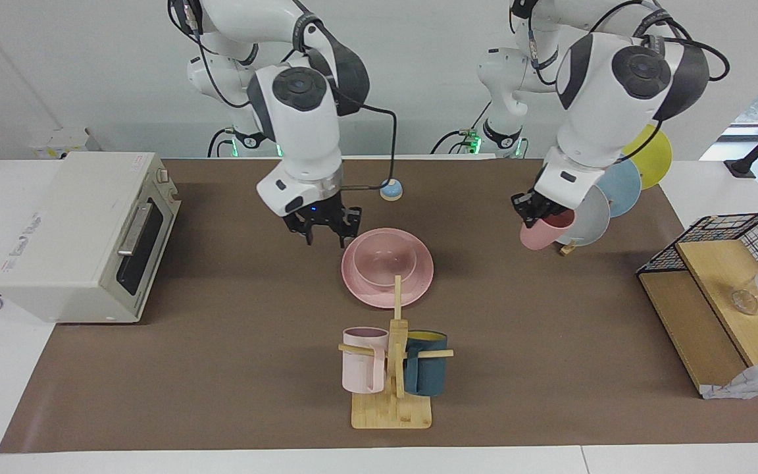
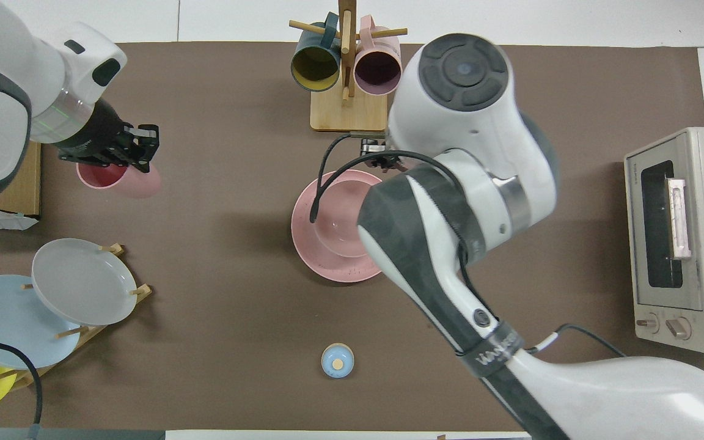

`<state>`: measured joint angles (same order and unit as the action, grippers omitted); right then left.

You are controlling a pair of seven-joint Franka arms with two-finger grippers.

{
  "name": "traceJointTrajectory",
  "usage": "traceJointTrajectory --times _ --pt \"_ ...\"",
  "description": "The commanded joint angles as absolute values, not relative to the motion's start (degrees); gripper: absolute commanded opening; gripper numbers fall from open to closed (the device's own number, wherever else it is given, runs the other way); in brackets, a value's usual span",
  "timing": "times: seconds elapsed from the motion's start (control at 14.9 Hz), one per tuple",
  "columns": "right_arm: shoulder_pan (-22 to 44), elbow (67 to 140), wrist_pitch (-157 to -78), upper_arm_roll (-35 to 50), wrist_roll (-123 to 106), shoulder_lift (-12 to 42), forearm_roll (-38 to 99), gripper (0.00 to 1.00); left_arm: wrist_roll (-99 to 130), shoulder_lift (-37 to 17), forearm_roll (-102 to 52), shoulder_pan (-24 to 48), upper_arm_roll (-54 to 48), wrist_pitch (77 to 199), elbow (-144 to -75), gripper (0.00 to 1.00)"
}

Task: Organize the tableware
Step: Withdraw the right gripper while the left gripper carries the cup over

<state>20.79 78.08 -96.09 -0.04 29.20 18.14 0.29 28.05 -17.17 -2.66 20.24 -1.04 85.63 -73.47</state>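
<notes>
Facing view checked first — pink cup (image 1: 542, 233) held aloft in left gripper (image 1: 537, 212), fingers closed on its rim, mouth tipped sideways, body hanging in front of the grey plate (image 1: 586, 217) on the plate rack. Hangs over bare mat toward the left arm's end of the table.

Pink bowl (image 1: 380, 261) seated inside pink plate (image 1: 387, 268) at table centre, stack flat and upright. From the held cup, stack lies at roughly 8 o'clock in the facing view; in the overhead view, cup (image 2: 121, 178) to stack at about 4 o'clock. Well apart — a long traverse across open mat, no obstacle seen on that line.

Right gripper (image 1: 325, 227) hovers at the stack's edge nearer the robots, at about 10 o'clock of the bowl, fingers spread fairly wide, holding nothing. Nearer of the two arms to the stack, yet empty.

Judged next move: carry cup to the bowl and set it down inside, upright. Turns on two points — cup's long axis now tilted, needs righting before release; right gripper close to the bowl rim, likely in the path unless withdrawn.

Mug stand (image 1: 392, 368) with handled mugs sits farther from the robots than the stack, at 6 o'clock of it in the facing view, clear of the route.
</notes>
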Motion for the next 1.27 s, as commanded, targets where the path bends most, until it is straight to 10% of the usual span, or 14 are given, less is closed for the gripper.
traceJointTrajectory --times 0.0,0.2,1.21 --pt "13.91 79.01 -91.60 0.35 20.95 13.11 0.79 0.72 38.55 -21.18 -3.77 27.31 -0.09 84.80 -68.03 0.00" --pt "7.32 79.37 -86.24 0.35 13.38 11.52 0.70 1.00 46.99 -22.40 -4.31 33.64 -0.26 90.42 -68.03 0.00" --pt "2.20 98.87 -90.78 -1.58 -1.93 -1.31 -1.76 1.00 50.80 -30.06 -6.15 41.04 -0.35 107.05 -76.01 0.00"
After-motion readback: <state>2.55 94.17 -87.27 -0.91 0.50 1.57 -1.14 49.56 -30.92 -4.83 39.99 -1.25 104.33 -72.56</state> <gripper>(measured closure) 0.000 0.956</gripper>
